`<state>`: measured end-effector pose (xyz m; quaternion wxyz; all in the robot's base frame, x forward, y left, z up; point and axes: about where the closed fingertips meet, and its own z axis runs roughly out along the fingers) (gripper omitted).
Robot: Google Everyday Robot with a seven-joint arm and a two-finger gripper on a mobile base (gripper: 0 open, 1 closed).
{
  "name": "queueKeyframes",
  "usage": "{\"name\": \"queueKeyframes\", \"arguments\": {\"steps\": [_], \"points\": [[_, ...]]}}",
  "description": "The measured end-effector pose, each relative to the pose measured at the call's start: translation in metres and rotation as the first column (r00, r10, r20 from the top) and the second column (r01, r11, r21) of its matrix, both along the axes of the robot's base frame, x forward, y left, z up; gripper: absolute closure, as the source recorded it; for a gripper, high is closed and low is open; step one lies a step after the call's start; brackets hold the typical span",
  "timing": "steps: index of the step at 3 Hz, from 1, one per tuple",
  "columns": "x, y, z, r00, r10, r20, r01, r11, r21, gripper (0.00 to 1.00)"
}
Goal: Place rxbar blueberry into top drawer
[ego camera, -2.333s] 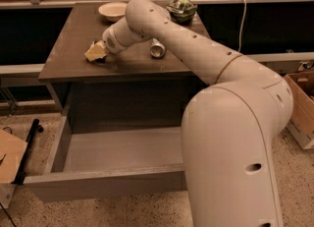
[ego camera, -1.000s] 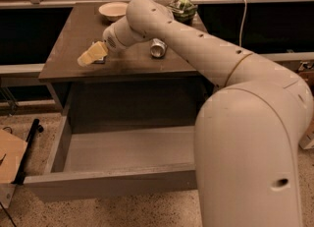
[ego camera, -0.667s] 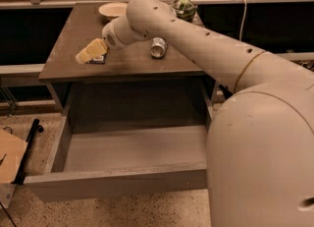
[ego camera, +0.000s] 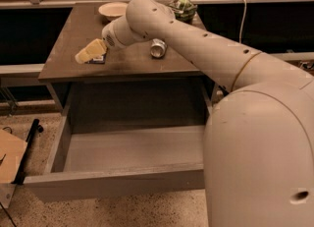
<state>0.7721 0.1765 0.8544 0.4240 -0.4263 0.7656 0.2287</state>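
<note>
The bar (ego camera: 98,60) lies flat on the table (ego camera: 63,54), near the front left edge. The pincer (ego camera: 84,55) sits right over it and partly hides it; it is open and has no grip. A can (ego camera: 158,48) lies apart to the right. A bowl (ego camera: 113,10) and a green bag (ego camera: 182,6) sit near the back edge. Below, the drawer (ego camera: 117,182) stands pulled well out past the table's front, its inside open from above.
</note>
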Motion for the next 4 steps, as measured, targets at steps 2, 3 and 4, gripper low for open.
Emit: {"name": "queueKeyframes", "arguments": {"steps": [2, 3, 4], "points": [[0.017, 0.007, -0.022, 0.9988, -0.015, -0.046, 0.015, 1.0, 0.003, 0.0], [0.019, 0.01, -0.026, 0.9985, -0.012, -0.054, 0.012, 1.0, -0.001, 0.18], [0.018, 0.013, -0.029, 0.9983, -0.009, -0.057, 0.009, 1.0, -0.008, 0.5]]}}
